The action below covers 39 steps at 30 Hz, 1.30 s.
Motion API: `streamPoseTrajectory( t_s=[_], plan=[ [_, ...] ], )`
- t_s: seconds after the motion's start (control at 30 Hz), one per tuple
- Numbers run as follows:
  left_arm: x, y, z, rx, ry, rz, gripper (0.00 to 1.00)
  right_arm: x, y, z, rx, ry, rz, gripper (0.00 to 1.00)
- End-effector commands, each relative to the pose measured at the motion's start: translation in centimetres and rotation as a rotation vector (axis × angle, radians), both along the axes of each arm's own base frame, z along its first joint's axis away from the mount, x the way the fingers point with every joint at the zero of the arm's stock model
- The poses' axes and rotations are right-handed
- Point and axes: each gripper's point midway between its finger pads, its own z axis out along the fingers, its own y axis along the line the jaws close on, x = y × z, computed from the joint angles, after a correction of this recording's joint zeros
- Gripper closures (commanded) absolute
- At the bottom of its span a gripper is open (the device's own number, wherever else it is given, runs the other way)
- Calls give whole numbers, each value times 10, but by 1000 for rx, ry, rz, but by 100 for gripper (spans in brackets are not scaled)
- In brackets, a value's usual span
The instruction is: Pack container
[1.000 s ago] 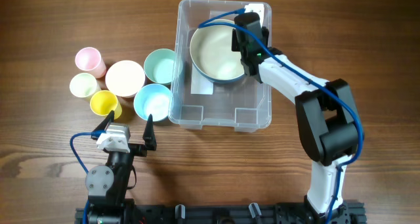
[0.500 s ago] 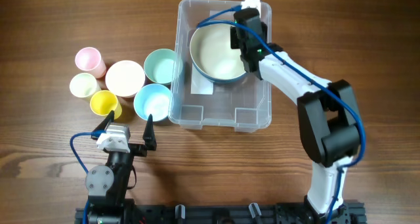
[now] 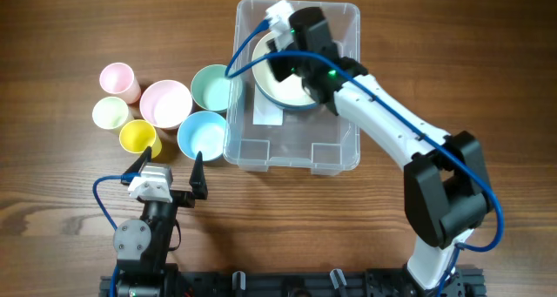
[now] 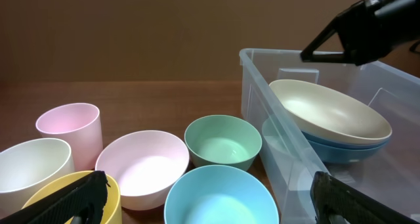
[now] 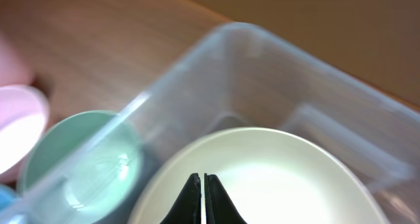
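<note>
The container (image 3: 300, 147) sits on the table (image 3: 452, 36) directly beneath the right gripper (image 5: 202, 182), and ahead and to the right of the left gripper (image 3: 168, 166). The right gripper hangs over the far half of the container with its fingers clenched together and nothing between them. Just under its tips lies a cream bowl (image 4: 328, 109), nested in a blue bowl (image 4: 348, 150). The left gripper is spread wide and empty, held well above the table.

From where I stand, the container looks like thin clear plastic: light, slick, and stiff mainly at its rolled rim and moulded ridges, with walls that would probably flex under a pinch. If it has to be moved, the rim of a long wall looks like the surest hold. With both bowls at the far end, it may tip that way.

Just in front of the left gripper wait a light blue bowl (image 3: 202, 133), a teal bowl (image 3: 213, 86), a pink bowl (image 3: 165, 103) and a yellow cup (image 3: 137, 136). Beyond those stand a pink cup (image 3: 119, 81) and a pale cup (image 3: 110, 112). All look smooth and hard, and seem best gripped over the rim.
</note>
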Motion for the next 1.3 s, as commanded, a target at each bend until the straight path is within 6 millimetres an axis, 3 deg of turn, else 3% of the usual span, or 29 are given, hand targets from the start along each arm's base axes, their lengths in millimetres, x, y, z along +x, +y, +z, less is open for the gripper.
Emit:
streamPoseTrajectory(
  t_s=[0.0, 0.2, 0.5, 0.8, 1.27],
  plan=[
    [0, -1, -4, 9, 7, -4, 0, -11, 23, -6, -14, -7, 111, 96],
    [0, -1, -5, 9, 7, -4, 0, -15, 28, -32, -30, 44, 125, 96],
    [0, -1, -5, 9, 7, -4, 0, -25, 38, -48, -3, 102, 190, 96],
    [0, -1, -5, 9, 7, -4, 0, -30, 36, -67, -27, 153, 191, 96],
    [0, -1, -5, 9, 7, -4, 0, -32, 35, -70, -34, 163, 190, 96]
  ],
)
